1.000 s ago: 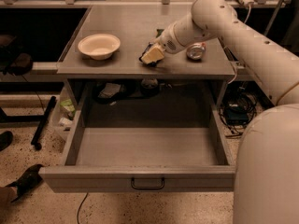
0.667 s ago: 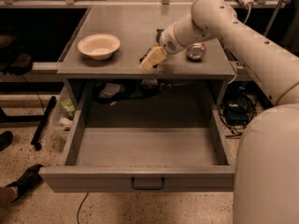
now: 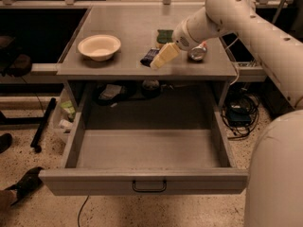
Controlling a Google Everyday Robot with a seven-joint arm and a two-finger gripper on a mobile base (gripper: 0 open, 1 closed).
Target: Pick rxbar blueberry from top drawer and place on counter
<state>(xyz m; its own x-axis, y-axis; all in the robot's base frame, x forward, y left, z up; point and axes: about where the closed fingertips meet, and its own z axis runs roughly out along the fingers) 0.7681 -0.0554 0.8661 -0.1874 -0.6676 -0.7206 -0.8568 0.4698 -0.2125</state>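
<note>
The rxbar blueberry [image 3: 149, 56] lay flat on the surface [image 3: 124, 20], in the upper middle of the frame and close to its front edge. It was not in the top drawer [image 3: 94, 182], which stood pulled out across the lower half of the frame with no bar showing inside. The pincer [image 3: 158, 60] hung just right of the bar, angled down and to the left from the pale arm. Whether it was spread or pressed together could not be told, nor whether it touched the wrapper.

Judged from its look, the bar would be light and thin. Its wrapper looked slick enough to skid across the smooth grey surface under a sideways nudge. The bar inside was probably firm but a little yielding, so a moderate squeeze should not harm it.

Lying flat, it offered very little height to take hold of. The safest hold seemed to be across the narrow width at the middle of its length, coming straight down over the two long edges. A hold on the crimped ends would likely slip or let the bar swing.

A green sponge [image 3: 164, 35] lay just behind the bar and a can [image 3: 198, 54] stood to the right of the pincer. A bowl [image 3: 99, 47] sat well apart at upper left.
</note>
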